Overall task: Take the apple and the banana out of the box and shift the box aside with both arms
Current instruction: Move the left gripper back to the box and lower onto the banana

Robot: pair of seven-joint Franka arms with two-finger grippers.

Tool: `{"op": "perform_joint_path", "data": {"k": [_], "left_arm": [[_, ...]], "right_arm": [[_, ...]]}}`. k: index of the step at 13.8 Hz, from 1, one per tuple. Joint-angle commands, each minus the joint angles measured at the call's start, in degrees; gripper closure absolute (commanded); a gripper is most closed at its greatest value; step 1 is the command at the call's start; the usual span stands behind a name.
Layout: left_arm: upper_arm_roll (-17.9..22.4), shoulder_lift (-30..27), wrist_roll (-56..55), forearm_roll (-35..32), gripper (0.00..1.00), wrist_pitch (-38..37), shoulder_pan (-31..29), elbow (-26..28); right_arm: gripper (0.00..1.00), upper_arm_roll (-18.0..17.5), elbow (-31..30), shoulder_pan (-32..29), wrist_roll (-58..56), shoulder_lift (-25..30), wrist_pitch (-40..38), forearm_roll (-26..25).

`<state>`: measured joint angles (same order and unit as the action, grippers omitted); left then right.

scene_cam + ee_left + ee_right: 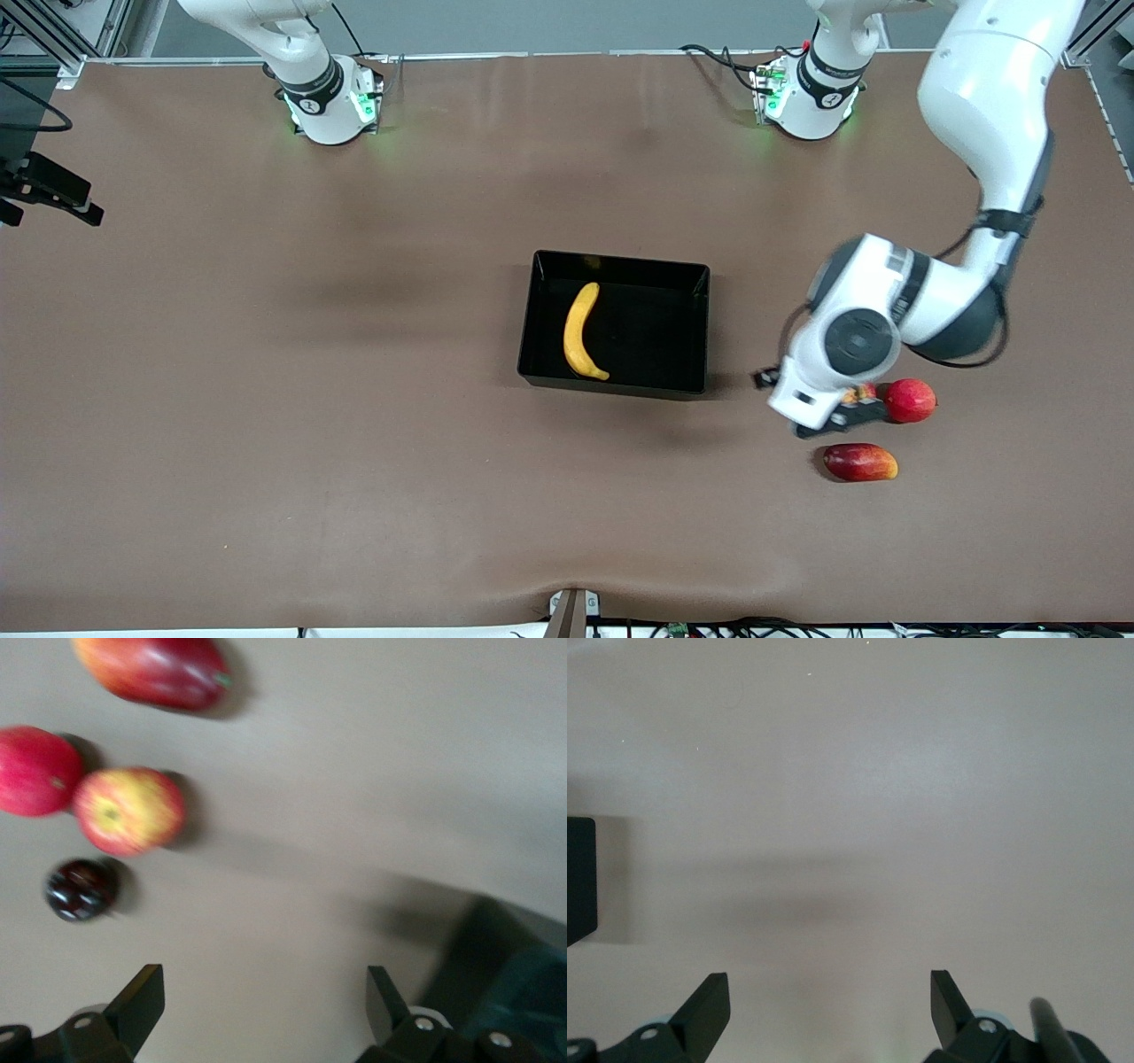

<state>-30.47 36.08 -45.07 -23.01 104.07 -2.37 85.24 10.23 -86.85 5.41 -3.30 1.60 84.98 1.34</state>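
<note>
Apple [128, 811] — clear of left gripper [266, 1010] (jaws spread) | banana [582, 332] in box [691, 292]

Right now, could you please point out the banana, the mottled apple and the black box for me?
banana [581, 330]: front view, middle of its curved body.
mottled apple [128, 811]: left wrist view, centre of its skin.
black box [620, 260]: front view, rim nearest the bases.

Front camera: high, across the table, facing both bases, whole brown table [354, 496] in view. Left wrist camera: looks down between its spread fingers [142, 1001] at tabletop near apple [129, 811] and mango [155, 669]; front view shares these and the black box [518, 966]. Right wrist camera: bare tabletop, close.
</note>
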Motion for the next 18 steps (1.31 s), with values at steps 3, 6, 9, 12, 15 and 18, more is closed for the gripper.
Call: {"op": "perform_joint_path", "data": {"k": [3, 6, 9, 12, 15, 18], "left_arm": [[-2.0, 2.7, -1.7, -0.5, 0.0, 7.1, 10.1, -0.1], [-2.0, 5.1, -1.7, -0.5, 0.0, 16.2, 12.5, -0.1], [-0.1, 8.0, -2.6, -0.5, 0.0, 21.8, 17.5, -0.1], [1.8, 10.8, -4.2, -0.6, 0.0, 26.6, 21.3, 0.0], [6.8, 12.5, -5.0, -0.5, 0.0, 30.2, 26.4, -0.2], [9.6, 13.4, -4.1, -0.6, 0.1, 31.3, 29.3, -0.2]], "right_arm": [[0.0, -0.9, 0.8, -1.3, -0.2, -0.5, -0.3, -0.7], [0.0, -0.9, 0.8, -1.3, -0.3, -0.5, -0.3, -0.7], [0.0, -0.9, 0.8, -1.3, -0.3, -0.5, -0.3, -0.7], [0.0, -0.9, 0.8, -1.3, -0.3, -0.5, -0.3, -0.7], [0.0, -0.8, 0.8, -1.5, -0.4, -0.5, -0.3, -0.7], [0.0, -0.8, 0.8, -1.8, -0.3, -0.5, -0.3, -0.6]]}}
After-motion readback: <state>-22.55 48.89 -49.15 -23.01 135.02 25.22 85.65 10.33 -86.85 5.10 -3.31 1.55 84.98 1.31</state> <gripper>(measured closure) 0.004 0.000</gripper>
